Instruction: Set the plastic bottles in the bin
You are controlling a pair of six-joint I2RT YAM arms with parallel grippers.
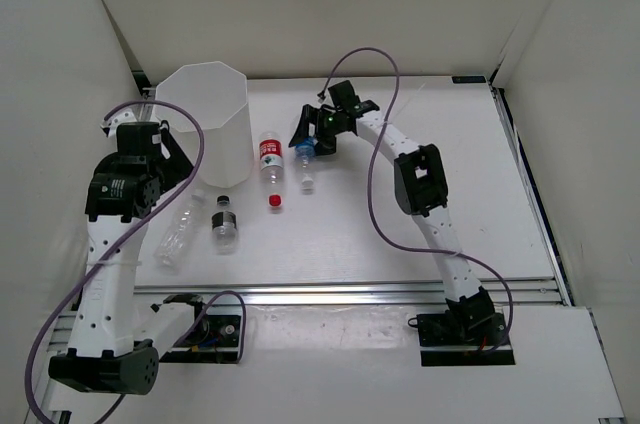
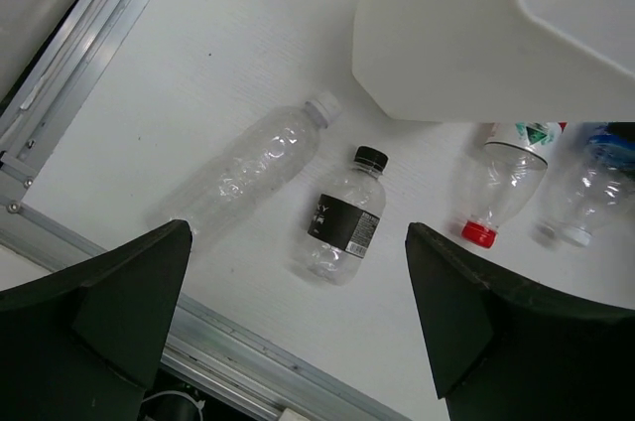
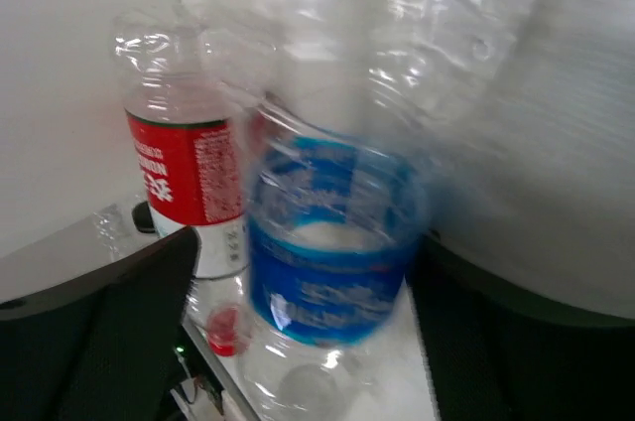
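The white bin (image 1: 222,144) stands at the back left. Right of it lie a red-labelled bottle (image 1: 269,158) and a blue-labelled bottle (image 1: 306,162), side by side. My right gripper (image 1: 310,140) is low over the blue-labelled bottle (image 3: 327,252). In the right wrist view the right gripper (image 3: 310,242) is open, with that bottle between its fingers and a gap on the left side. A black-labelled bottle (image 2: 345,217) and a crushed clear bottle (image 2: 253,168) lie in front of the bin (image 2: 476,34). My left gripper (image 2: 299,232) hangs open above them, holding nothing.
An aluminium rail (image 1: 350,294) runs along the table's near edge. White walls close in the table at the back and on both sides. A purple cable (image 1: 375,194) loops beside the right arm.
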